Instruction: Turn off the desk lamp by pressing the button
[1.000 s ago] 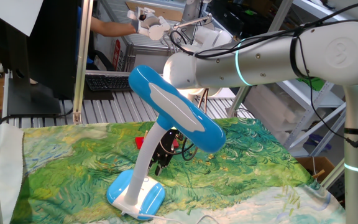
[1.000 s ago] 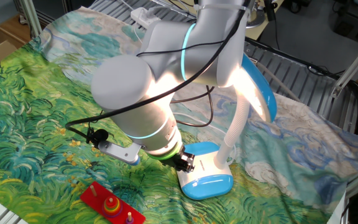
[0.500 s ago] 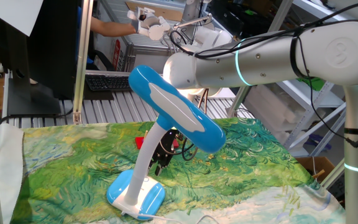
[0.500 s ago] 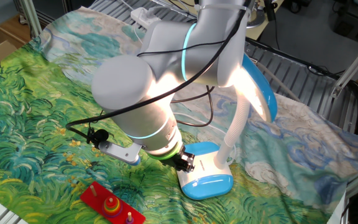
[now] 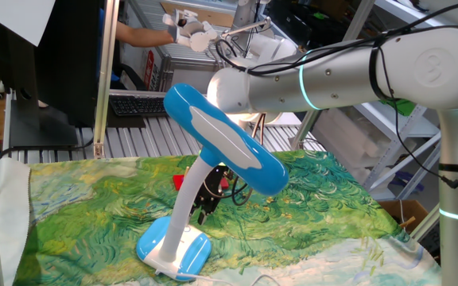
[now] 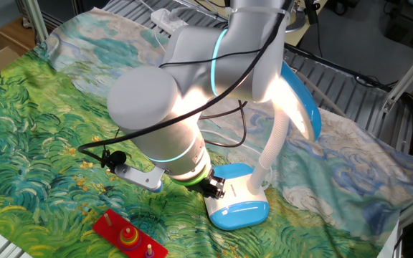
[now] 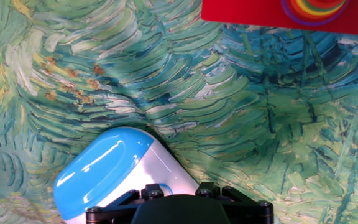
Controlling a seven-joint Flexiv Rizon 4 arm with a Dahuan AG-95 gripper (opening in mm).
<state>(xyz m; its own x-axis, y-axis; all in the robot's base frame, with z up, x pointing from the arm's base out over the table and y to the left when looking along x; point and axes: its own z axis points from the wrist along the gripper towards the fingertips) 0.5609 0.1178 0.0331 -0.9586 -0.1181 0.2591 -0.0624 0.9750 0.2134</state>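
Note:
The desk lamp stands on the painted cloth, with its sky-blue head (image 5: pixel 223 148) raised on a curved white neck (image 5: pixel 187 199) over the blue-and-white base (image 5: pixel 173 247). It is lit and throws bright light onto my arm (image 6: pixel 156 122). My gripper (image 6: pixel 216 188) is down at the white end of the base (image 6: pixel 239 199), beside the neck (image 6: pixel 272 154). In the hand view the gripper (image 7: pixel 179 190) is right over the base (image 7: pixel 107 171), open with its two fingertips apart. A thin blue ring shows by the left fingertip (image 7: pixel 151 191). The button itself is hidden.
A red board with a coloured ring-stacking toy (image 6: pixel 125 234) lies on the cloth near the front edge, and its red edge (image 7: pixel 253 15) shows at the top of the hand view. A slatted metal bench (image 5: pixel 133 139) runs behind the cloth. Shelving and a person's arm are further back.

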